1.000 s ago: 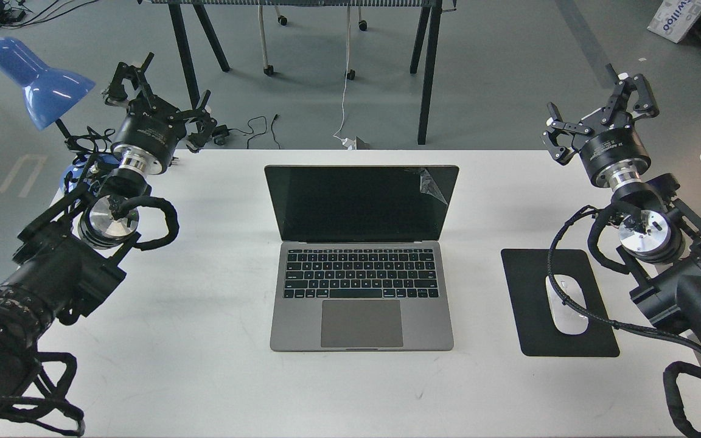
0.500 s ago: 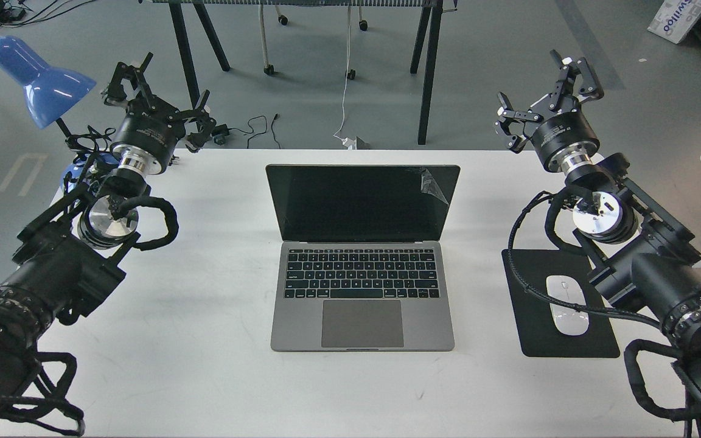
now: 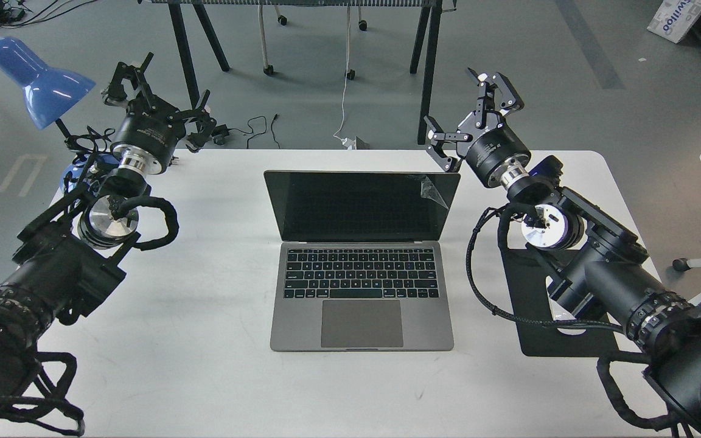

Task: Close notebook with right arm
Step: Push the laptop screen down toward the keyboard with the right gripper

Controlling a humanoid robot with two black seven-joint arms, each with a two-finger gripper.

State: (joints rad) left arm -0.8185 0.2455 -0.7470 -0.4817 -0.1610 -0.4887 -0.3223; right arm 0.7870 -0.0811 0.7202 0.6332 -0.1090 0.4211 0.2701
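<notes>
The notebook [image 3: 361, 261], a space-grey laptop with a black keyboard, stands open in the middle of the white table [image 3: 204, 365]. Its black screen [image 3: 356, 205] faces me, with peeling film [image 3: 431, 188] at the top right corner. My right arm [image 3: 594, 261], with a small blue part near the wrist, reaches in from the right. Its gripper [image 3: 466, 115] is open and empty, just behind and right of the screen's top right corner; one finger [image 3: 443, 155] is at the lid's edge. My left gripper [image 3: 156, 100] is open and empty at the far left table corner.
A black mouse pad [image 3: 533, 316] with a white mouse [image 3: 566, 319], mostly hidden under my right arm, lies right of the notebook. A blue desk lamp [image 3: 37, 79] stands at the far left. Table legs and cables are on the floor behind.
My right arm has swung left from the table's right edge, bringing its open gripper to the screen's top right corner. The screen looks tilted slightly forward. The left arm has not moved.
</notes>
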